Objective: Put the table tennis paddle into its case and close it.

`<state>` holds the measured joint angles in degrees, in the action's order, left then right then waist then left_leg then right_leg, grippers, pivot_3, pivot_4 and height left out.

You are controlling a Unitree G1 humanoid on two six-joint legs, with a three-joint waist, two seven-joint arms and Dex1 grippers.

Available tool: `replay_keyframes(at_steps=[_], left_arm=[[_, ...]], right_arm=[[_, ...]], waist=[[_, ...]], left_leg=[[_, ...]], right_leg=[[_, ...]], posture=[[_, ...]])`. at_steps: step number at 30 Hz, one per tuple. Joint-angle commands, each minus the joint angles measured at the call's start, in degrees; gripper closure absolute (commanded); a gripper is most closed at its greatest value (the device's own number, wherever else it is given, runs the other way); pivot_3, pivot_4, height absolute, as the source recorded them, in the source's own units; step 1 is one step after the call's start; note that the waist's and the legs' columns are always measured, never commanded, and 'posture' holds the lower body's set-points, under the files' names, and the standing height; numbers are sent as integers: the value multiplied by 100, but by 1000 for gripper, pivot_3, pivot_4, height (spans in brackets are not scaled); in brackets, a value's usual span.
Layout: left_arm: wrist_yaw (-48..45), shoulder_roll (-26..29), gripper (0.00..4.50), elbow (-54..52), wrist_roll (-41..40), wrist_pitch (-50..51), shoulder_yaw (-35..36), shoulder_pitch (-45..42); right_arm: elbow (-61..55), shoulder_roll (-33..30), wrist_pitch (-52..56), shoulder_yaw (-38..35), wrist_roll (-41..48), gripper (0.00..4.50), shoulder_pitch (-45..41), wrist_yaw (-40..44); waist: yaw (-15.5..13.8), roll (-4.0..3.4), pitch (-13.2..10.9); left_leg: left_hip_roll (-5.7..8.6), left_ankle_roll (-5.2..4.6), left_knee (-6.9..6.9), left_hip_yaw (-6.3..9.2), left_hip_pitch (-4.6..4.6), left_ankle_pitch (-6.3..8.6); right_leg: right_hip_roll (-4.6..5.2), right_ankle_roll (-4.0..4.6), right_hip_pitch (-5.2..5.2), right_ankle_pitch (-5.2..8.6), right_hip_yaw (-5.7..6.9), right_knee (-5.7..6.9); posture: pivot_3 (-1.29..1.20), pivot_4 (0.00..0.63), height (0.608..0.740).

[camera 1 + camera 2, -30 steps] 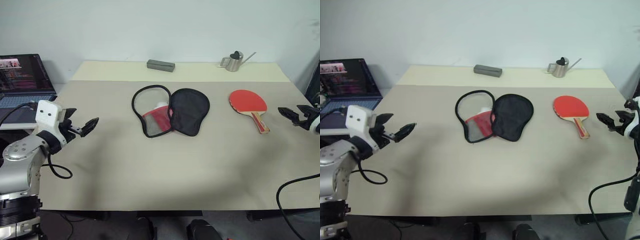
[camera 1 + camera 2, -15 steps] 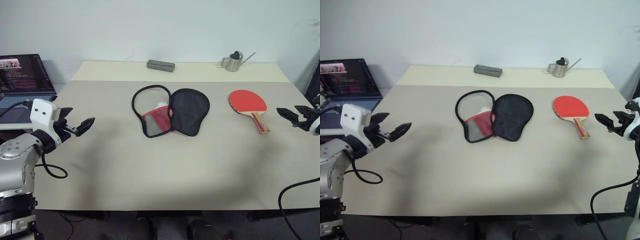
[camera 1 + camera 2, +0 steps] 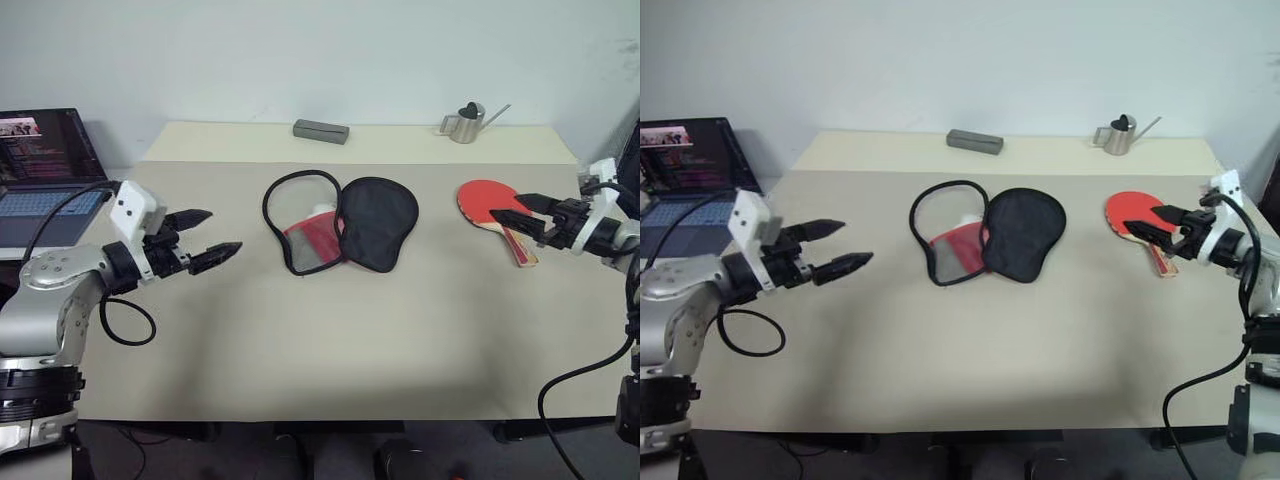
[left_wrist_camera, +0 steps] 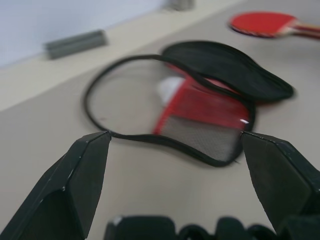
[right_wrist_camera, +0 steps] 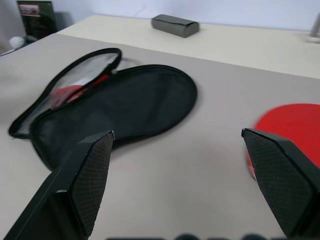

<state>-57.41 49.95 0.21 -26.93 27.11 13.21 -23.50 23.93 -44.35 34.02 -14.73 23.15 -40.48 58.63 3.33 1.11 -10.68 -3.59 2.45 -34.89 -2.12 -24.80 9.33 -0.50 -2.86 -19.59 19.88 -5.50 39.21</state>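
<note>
Red rubber up, the table tennis paddle lies flat at the right of the beige table, handle toward the near edge. From my remote seat I see the right gripper hovering over the paddle's near side, its two black fingers spread wide and grasping nothing — whether a fingertip touches the blade I cannot tell.

At the table's centre the case lies unzipped and splayed open: the black half to the right, the black-edged half with red fabric and mesh to the left, the two touching where they overlap. The paddle is well apart from the case, outside it.

The left gripper hangs above the table's left side, pointing toward the case, fingers likewise released and empty — the left wrist view frames the open case between them.

Along the far edge sit a grey box and a small metal watering can. A laptop stands open off the table's left.
</note>
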Motion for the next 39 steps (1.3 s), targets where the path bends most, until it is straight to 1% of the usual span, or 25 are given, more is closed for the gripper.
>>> replay_keyframes(at_steps=[1, 3, 5, 8, 12, 16, 21, 27, 33, 39], left_arm=[[-281, 131, 0, 183, 146, -241, -208, -456], [-446, 88, 0, 303, 190, -319, -373, -655], [-579, 19, 0, 410, 198, -355, -501, -853], [-754, -17, 0, 511, 258, -451, -674, -999], [-1037, -42, 0, 644, 307, -549, -897, -1188], [-1301, -65, 0, 859, 351, -594, -1045, -1476], [-1397, -216, 0, 1347, 485, -738, -1144, -1951], [-1466, -328, 0, 1534, 606, -863, -1155, -2124], [-1477, -403, 0, 1620, 690, -963, -1144, -2168], [-1473, -451, 0, 1715, 734, -1061, -1138, -2186]], right_arm=[[-620, 305, 487, 154, 185, 21, -39, -382], [-708, 614, 732, 230, 142, 21, -156, -829], [-882, 842, 913, 367, 151, 21, -198, -1022], [-913, 1179, 1142, 387, 182, 21, -332, -1433], [-605, 1587, 1149, 613, -77, 21, -528, -1941], [-109, 1937, 1295, 674, -149, 21, -798, -2311], [508, 2293, 1089, 924, -426, 21, -1059, -2536], [1121, 2640, 777, 974, -630, 21, -1351, -2764], [1386, 2867, 593, 1109, -806, 21, -1459, -2803], [1219, 2915, 571, 1451, -1049, 21, -1387, -2682]], waist=[[-1, 0, 0], [0, 0, 0], [-2, 0, 0], [-4, 0, 0], [-5, 0, 0], [-1, 2, 0], [-2, 2, 0], [10, 1, 0], [11, 1, 0], [11, 1, 0]], left_leg=[[1, 0, -1, 1, 0, 0], [3, 1, -4, 2, 0, -1], [3, 1, -6, 4, 0, -1], [4, 1, -5, 6, -6, -1], [4, 1, -4, 7, -10, -1], [2, 2, -6, 5, -10, -2], [1, 3, -7, 2, -12, -4], [-1, 4, -6, 1, -14, -4], [-2, 6, -7, 4, -15, -5], [-2, 7, -7, 6, -15, -6]], right_leg=[[-3, 1, -1, 0, 0, 2], [-5, 2, -4, -1, -3, 10], [-5, 2, -6, -1, -5, 12], [-5, 2, -18, -1, -6, 21], [-6, 2, -31, 0, -9, 29], [-15, 4, -41, 0, -14, 45], [-17, 6, -54, 2, -18, 63], [-20, 7, -61, 2, -22, 68], [-21, 8, -63, 3, -21, 72], [-21, 8, -63, 3, -20, 74]], posture=[[0, 150, 740], [0, 150, 740], [0, 150, 740], [0, 150, 740], [0, 150, 740], [0, 150, 740], [0, 150, 740], [0, 150, 740], [0, 150, 740], [0, 150, 740]])
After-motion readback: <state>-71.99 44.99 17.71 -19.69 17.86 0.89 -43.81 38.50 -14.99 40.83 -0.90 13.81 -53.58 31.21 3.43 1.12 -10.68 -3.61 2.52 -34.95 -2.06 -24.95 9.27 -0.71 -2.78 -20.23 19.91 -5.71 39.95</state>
